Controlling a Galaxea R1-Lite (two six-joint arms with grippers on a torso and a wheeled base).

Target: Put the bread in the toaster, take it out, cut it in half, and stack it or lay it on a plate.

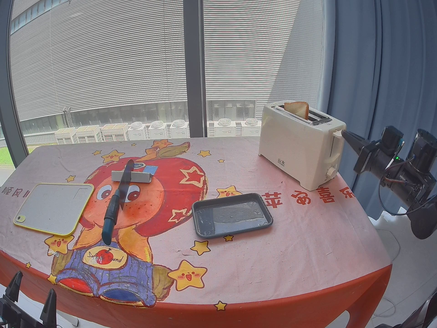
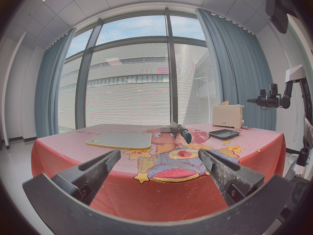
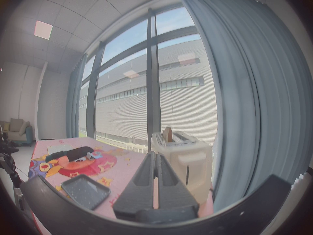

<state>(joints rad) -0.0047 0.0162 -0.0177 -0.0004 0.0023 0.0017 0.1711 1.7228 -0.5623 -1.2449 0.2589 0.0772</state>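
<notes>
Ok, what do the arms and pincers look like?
The left pincer and right pincer are both matte black, with long tapered wedge-shaped fingers on a dark curved mount. The left's finger faces look scuffed and dusty, with small screws near the base. The right arm is black with bulky round joints, thin black cables looped beside it and a small green light.

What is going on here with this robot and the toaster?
A slice of bread sticks up out of the toaster at the table's far right. The right end effector is shut, with its tip at the toaster's lever side, holding nothing. The left end effector is open and empty, low at the table's near edge. The knife, cutting board and dark plate lie untouched, so the cutting is not yet begun.
</notes>
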